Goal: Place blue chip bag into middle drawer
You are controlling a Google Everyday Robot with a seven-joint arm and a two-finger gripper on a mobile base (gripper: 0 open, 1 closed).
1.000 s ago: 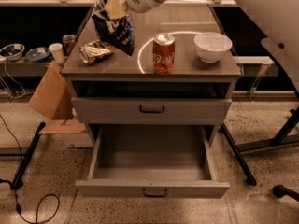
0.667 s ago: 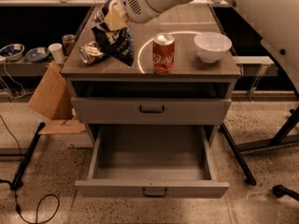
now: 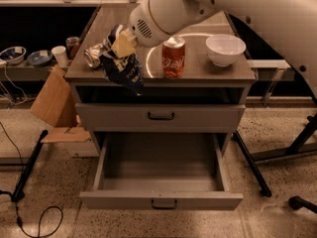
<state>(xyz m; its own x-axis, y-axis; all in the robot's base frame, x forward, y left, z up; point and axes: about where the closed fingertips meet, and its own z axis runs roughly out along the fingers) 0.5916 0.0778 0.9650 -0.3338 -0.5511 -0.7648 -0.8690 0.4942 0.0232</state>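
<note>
Tool (image 3: 124, 44) clenched on the upper end of the blue chip bag (image 3: 123, 68), which hangs tilted over the front left edge of the tabletop (image 3: 218, 72). Below, the middle drawer (image 3: 198, 201) stands pulled open, its grey interior showing. A crushed can (image 3: 93, 56) lies just behind the bag; a red can (image 3: 173, 57) and white bowl (image 3: 225, 48) stand further along

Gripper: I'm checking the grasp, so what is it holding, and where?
The gripper holds the blue chip bag by its top, at the front left of the tabletop.
</note>
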